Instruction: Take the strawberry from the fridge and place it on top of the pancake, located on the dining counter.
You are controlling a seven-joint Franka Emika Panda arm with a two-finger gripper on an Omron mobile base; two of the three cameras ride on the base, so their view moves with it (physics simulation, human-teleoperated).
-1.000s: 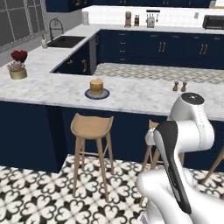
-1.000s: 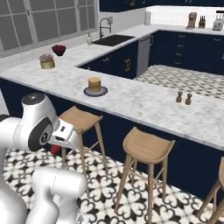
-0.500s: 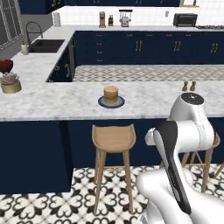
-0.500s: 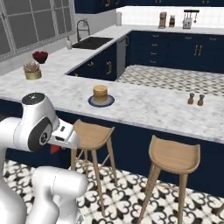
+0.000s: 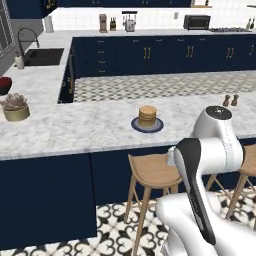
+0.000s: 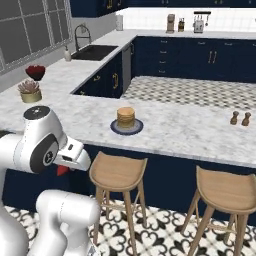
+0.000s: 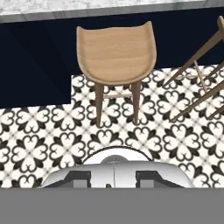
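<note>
Pancake (image 5: 147,115) sits on the tabletop (image 5: 75,125) at twelve o'clock. Tool (image 6: 64,170) hangs low, seemingly clamped on something red, likely the strawberry (image 6: 62,170). Lift high, clear the stool (image 6: 118,172), lower centred.

My gripper (image 6: 64,169) hangs low with something red, looks like the strawberry (image 6: 62,170), tucked under it, pancake (image 6: 126,117) up on the dining counter (image 6: 190,132) beyond.

You are looking at a home kitchen: navy cabinets (image 5: 150,52) with gold handles line the far wall, a sink (image 6: 96,52) with a curved faucet sits under the window, and a toaster oven (image 5: 196,22) stands on the back counter. Wooden stools (image 6: 118,171) front the marble tabletop (image 6: 190,131), above black-and-white patterned floor tiles (image 7: 39,140).
</note>
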